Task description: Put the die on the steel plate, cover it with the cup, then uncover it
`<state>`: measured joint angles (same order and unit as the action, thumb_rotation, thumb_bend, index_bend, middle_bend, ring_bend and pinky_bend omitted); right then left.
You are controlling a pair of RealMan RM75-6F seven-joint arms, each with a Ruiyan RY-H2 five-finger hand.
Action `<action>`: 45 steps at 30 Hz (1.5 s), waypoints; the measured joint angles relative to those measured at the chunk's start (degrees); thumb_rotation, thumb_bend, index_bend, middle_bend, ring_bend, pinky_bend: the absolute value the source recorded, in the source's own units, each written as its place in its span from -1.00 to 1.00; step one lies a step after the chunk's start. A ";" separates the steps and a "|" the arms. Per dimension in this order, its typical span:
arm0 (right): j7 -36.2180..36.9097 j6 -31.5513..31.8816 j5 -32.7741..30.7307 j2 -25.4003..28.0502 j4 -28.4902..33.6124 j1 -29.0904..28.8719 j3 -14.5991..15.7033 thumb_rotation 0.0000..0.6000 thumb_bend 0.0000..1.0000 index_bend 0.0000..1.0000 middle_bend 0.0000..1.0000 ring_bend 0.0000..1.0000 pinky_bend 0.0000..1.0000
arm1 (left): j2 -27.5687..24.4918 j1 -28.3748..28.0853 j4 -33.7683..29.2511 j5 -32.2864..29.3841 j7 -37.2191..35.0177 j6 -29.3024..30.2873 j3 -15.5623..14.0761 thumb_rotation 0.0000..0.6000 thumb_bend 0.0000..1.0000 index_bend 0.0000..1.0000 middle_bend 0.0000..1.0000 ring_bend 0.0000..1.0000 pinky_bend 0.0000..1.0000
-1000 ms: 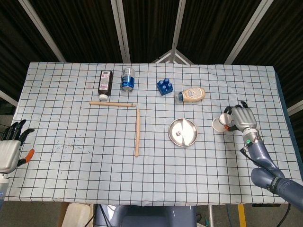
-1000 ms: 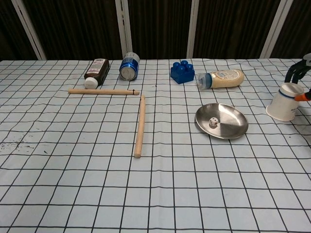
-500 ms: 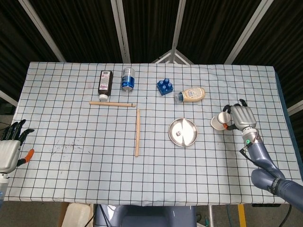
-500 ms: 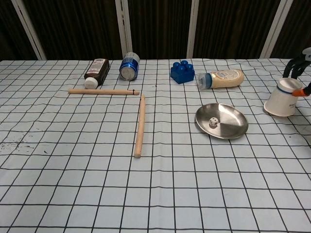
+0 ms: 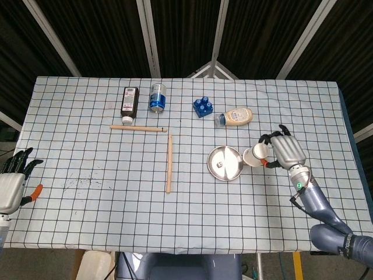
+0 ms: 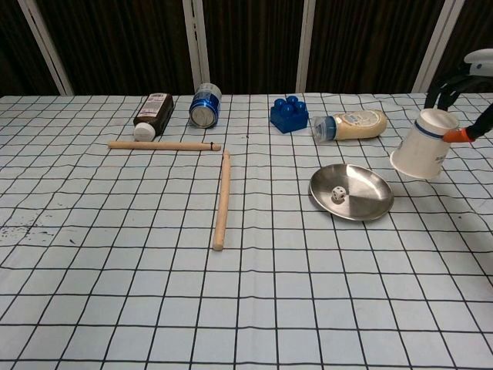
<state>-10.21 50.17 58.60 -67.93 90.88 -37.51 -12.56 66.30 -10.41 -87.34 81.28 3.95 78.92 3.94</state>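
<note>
Right hand (image 5: pixel 285 151) grips the white paper cup (image 6: pixel 422 144), fingers curled around its wall. Cup tilted, lifted off the table (image 6: pixel 115 308), just right of the steel plate (image 6: pixel 365 200). White die (image 6: pixel 337 195) lying inside the plate, uncovered. Left hand (image 5: pixel 13 185) at the left table edge, holding nothing, fingers apart.

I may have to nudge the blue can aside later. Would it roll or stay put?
The blue can lies on its side with its end facing the chest camera, so it would probably roll sideways when pushed. The dark bottle lying just to its left might stop it. It looks rigid; its weight cannot be told.
</note>
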 measured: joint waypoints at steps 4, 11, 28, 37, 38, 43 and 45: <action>-1.93 -0.33 -1.74 -0.49 3.86 -1.45 -0.38 1.00 -0.25 0.02 -0.09 -0.48 -1.00 | -0.15 0.03 0.07 0.03 -0.38 0.02 0.01 1.00 -0.07 -0.55 -1.00 -1.00 -0.80; -4.18 -1.13 -3.98 -4.62 3.47 -4.36 -0.91 1.00 -0.23 0.02 -0.09 -0.47 -1.00 | -0.22 -0.16 0.39 -0.24 -0.89 -0.45 0.13 1.00 -0.07 -0.55 -1.00 -1.00 -0.80; -3.76 -2.59 -5.32 -11.91 -6.28 -7.17 -0.47 1.00 -0.22 0.02 -0.09 -0.47 -1.00 | -0.15 -0.22 0.64 -0.82 -0.68 -0.79 0.23 1.00 -0.07 -0.54 -1.00 -1.00 -0.80; -0.83 -3.35 -3.15 -13.64 -9.65 -6.72 0.59 1.00 -0.22 0.02 -0.09 -0.47 -1.00 | 0.17 -0.34 0.66 -0.96 0.15 -0.96 0.19 1.00 -0.06 -0.54 -1.00 -1.00 -0.80; -0.55 -3.36 -2.87 -13.69 -9.82 -6.65 0.66 1.00 -0.22 0.02 -0.09 -0.47 -1.00 | 0.20 -0.34 0.67 -0.96 0.21 -0.96 0.18 1.00 -0.06 -0.54 -1.00 -1.00 -0.80; 0.66 -3.46 -1.44 -13.61 -10.32 -6.24 1.12 1.00 -0.22 0.02 -0.09 -0.47 -1.00 | 0.29 -0.37 0.68 -1.01 0.43 -1.00 0.17 1.00 -0.06 -0.54 -1.00 -1.00 -0.80; 1.18 -3.47 -0.78 -13.22 -10.28 -5.94 1.38 1.00 -0.22 0.02 -0.09 -0.47 -1.00 | 0.32 -0.36 0.72 -1.04 0.48 -0.96 0.19 1.00 -0.07 -0.54 -1.00 -1.00 -0.80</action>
<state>-9.04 46.70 57.82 -81.15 80.60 -43.44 -11.19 66.62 -10.78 -86.62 80.23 4.43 77.96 4.13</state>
